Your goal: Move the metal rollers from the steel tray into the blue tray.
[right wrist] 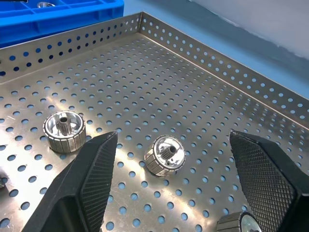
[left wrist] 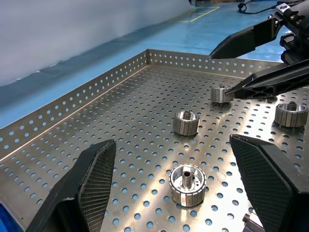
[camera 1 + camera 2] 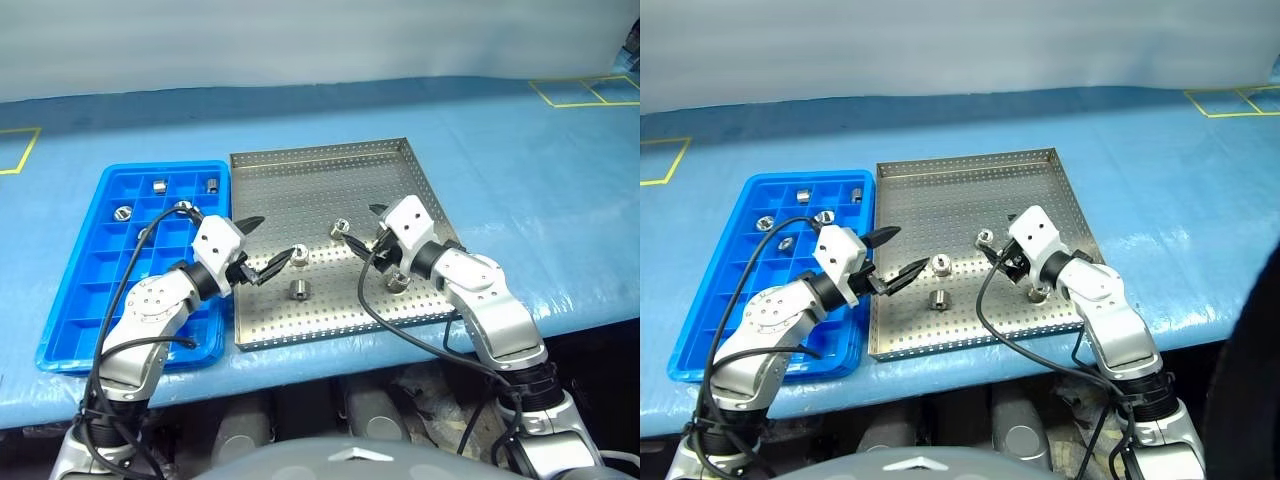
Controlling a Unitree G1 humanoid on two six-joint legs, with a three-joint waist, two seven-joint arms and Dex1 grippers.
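Rollers point(image 3: 300, 290) remain on the steel tray point(image 3: 320, 165): five of them are around its middle and near half, while several others already sit in compartments at the far end of the blue tray point(image 3: 70, 300), which lies just beside the steel tray toward the desk's left edge. Both grippers hover over the steel tray with fingers spread wide and nothing held. The left gripper point(image 3: 262, 245) points in from the blue tray's side; in its wrist view one roller point(image 2: 187, 184) stands upright between the fingers, slightly ahead of the tips. The right gripper point(image 3: 365, 228) faces it from the right; a roller point(image 1: 164, 155) lies between its fingers too, with another point(image 1: 63, 131) just outside one finger. To do the pick well, each gripper should probably lower until the fingers straddle its roller's sides, centre it, then close squarely so the smooth cylinder does not roll or squirt away, and keep the two grippers apart.
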